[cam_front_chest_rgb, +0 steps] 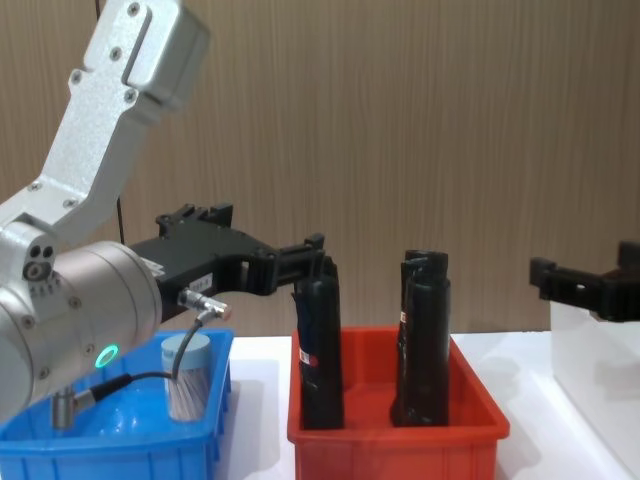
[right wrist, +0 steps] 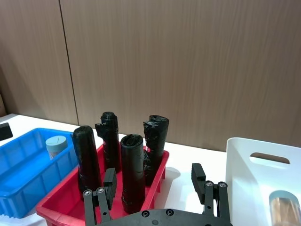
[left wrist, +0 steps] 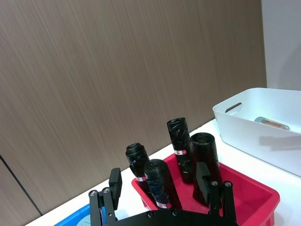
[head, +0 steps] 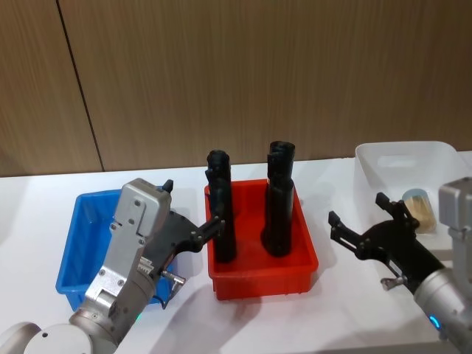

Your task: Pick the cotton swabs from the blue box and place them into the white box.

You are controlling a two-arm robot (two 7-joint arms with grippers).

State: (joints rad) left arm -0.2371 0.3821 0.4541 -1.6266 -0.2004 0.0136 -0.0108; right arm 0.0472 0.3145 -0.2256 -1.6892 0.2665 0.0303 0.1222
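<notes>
Holding the left end effector [head: 193, 210] near the blue box [head: 81, 243] and the right end effector [head: 359, 210] beside the white box [head: 398, 151], both wide and empty, I judge the job about half done. One tub of cotton swabs [head: 417, 206] lies in the white box, and another tub [cam_front_chest_rgb: 187, 378] waits in the blue box.

Glossy smooth plastic blue box [head: 80, 221] and red bin [head: 265, 284], translucent matt white box [head: 391, 153], wood-grain wall [head: 258, 74]

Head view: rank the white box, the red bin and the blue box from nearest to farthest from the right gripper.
1. white box: on the right, directly beside the open right gripper.
2. red bin: in the middle of the table, on the gripper's left.
3. blue box: far left, beyond the red bin.
</notes>
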